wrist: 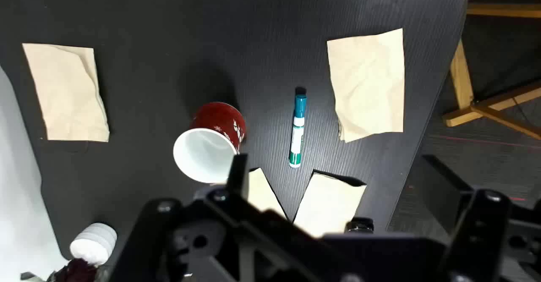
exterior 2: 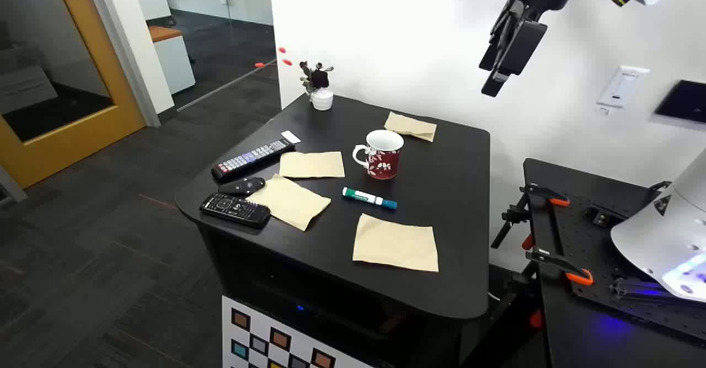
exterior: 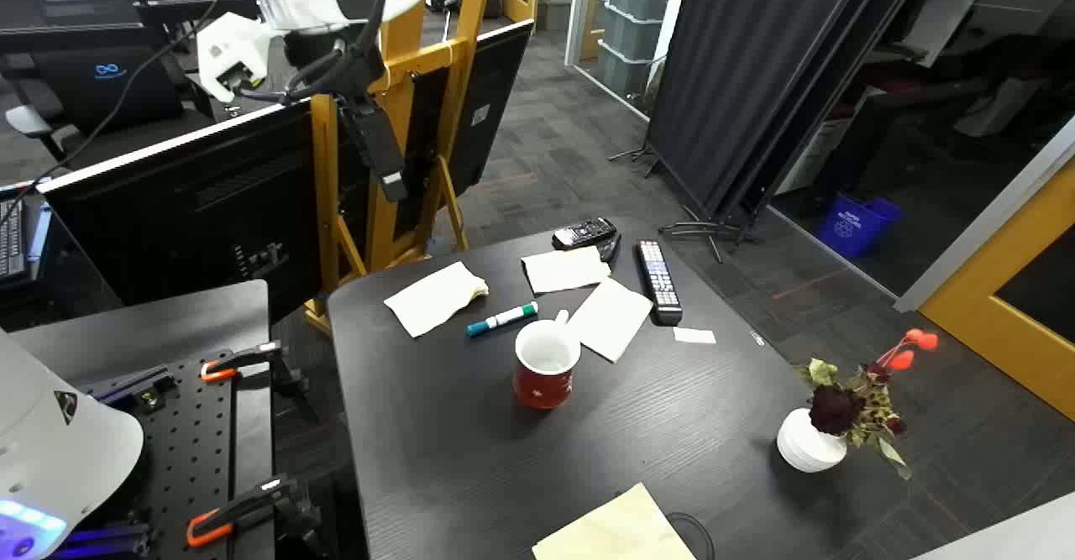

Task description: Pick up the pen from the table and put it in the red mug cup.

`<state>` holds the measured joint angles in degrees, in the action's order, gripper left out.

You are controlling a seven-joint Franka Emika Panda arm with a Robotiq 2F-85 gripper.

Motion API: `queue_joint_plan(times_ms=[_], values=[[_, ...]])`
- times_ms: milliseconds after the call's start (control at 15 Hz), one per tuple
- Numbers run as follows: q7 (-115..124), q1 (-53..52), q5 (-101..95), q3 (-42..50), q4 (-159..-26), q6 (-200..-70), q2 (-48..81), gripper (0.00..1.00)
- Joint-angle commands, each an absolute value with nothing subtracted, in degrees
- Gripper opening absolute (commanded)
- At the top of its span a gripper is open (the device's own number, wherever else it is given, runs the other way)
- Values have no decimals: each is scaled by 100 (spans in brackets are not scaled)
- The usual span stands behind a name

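The pen, a marker with a white body, green end and teal-blue cap, lies flat on the black table (exterior: 445, 459) in both exterior views (exterior: 502, 319) (exterior 2: 369, 197). It also shows in the wrist view (wrist: 297, 130), its teal cap pointing up the picture. The red mug cup (exterior: 543, 388) stands upright beside the pen, white inside, in both exterior views (exterior 2: 384, 165) and the wrist view (wrist: 219, 119). My gripper (wrist: 334, 163) is open, with nothing between its fingers. It is well above the table in both exterior views (exterior: 391, 184) (exterior 2: 491, 78).
Several tan napkins lie around the pen and mug, one close by (exterior 2: 396, 243). Black remotes (exterior: 659, 281) (exterior 2: 234, 209) and a small white stick (exterior: 694, 336) lie near the table's far side. A white flower pot (exterior 2: 322, 99) stands near a corner. Easels with boards (exterior: 336, 182) stand beside the table.
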<state>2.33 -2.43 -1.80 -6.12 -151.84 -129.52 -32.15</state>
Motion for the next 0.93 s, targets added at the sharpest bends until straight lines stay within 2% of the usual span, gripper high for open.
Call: queue_joint_plan(times_ms=[0, 333, 867], values=[[259, -290, -212, -568, -15173, -12935, -3213, 100], [259, -290, -212, -568, -15173, -12935, -3213, 100], [155, -237, -303, -514, -14476, -13337, -1852, 100]])
